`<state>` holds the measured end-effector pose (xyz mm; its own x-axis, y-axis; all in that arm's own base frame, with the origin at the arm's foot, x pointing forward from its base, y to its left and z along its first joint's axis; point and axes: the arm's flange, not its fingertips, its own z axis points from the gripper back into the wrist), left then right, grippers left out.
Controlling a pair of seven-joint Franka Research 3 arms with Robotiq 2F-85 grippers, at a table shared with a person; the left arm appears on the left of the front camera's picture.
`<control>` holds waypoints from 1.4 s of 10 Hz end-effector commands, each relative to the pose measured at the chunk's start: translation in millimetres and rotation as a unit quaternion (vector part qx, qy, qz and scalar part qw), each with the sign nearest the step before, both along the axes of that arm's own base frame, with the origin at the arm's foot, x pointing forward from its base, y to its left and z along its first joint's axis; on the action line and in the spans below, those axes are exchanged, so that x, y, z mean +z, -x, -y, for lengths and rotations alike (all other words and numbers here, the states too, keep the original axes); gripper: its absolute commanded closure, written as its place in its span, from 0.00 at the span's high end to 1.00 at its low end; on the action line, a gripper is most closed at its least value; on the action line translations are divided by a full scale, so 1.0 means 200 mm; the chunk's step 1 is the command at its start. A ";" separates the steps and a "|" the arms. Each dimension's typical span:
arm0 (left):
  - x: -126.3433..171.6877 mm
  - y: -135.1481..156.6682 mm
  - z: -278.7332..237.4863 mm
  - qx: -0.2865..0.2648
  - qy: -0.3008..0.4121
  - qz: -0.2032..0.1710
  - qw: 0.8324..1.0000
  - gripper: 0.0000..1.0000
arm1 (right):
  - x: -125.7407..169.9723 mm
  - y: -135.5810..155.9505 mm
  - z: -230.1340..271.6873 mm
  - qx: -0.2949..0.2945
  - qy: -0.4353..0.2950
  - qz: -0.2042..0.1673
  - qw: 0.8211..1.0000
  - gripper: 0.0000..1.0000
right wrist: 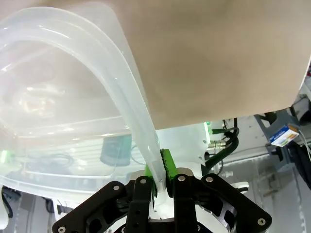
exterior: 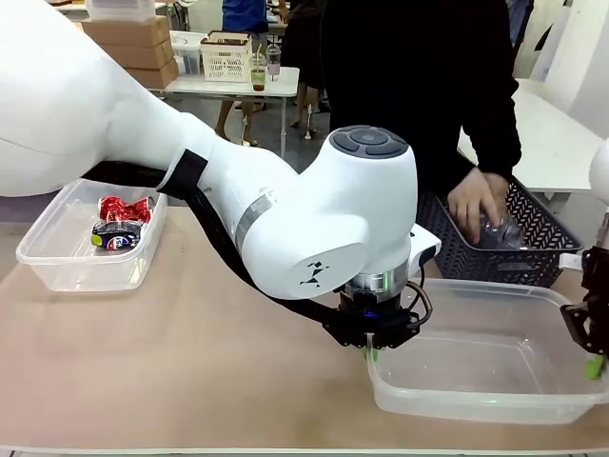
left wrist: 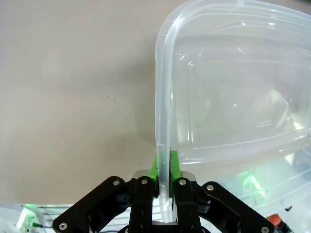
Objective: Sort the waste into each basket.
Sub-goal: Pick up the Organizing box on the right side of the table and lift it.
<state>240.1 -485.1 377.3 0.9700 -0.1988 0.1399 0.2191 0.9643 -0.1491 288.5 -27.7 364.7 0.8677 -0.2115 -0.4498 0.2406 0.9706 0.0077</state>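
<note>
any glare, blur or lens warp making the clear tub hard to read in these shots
Front view: soft even light, no harsh shadows; the left arm looms close and hides much of the table. Left wrist view: the clear tub rim is sharp, with green glints in the plastic. Right wrist view: the tub's wall looks milky and soft.

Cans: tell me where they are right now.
In the front view, the cans lie together inside the clear tub on the table's left side, at its far end.
</note>
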 end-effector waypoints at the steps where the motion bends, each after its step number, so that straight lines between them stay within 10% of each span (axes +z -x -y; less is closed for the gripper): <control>1: 0.10 0.03 -0.11 0.011 -0.013 0.009 1.000 0.00 | 0.09 0.11 0.00 -0.002 0.014 0.022 1.000 0.00; 8: 0.62 0.14 -0.99 0.113 -0.032 0.059 0.991 0.00 | 0.82 -0.13 -0.67 0.099 0.021 0.081 0.992 0.00; 9: 0.64 0.04 -1.15 0.166 -0.048 0.098 0.980 0.00 | 0.78 -0.18 -0.85 0.126 0.034 0.077 0.988 0.00; 14: 0.39 -0.21 -1.41 0.098 -0.052 0.016 0.994 0.00 | 0.55 -0.29 -1.07 0.058 -0.015 0.062 0.996 0.00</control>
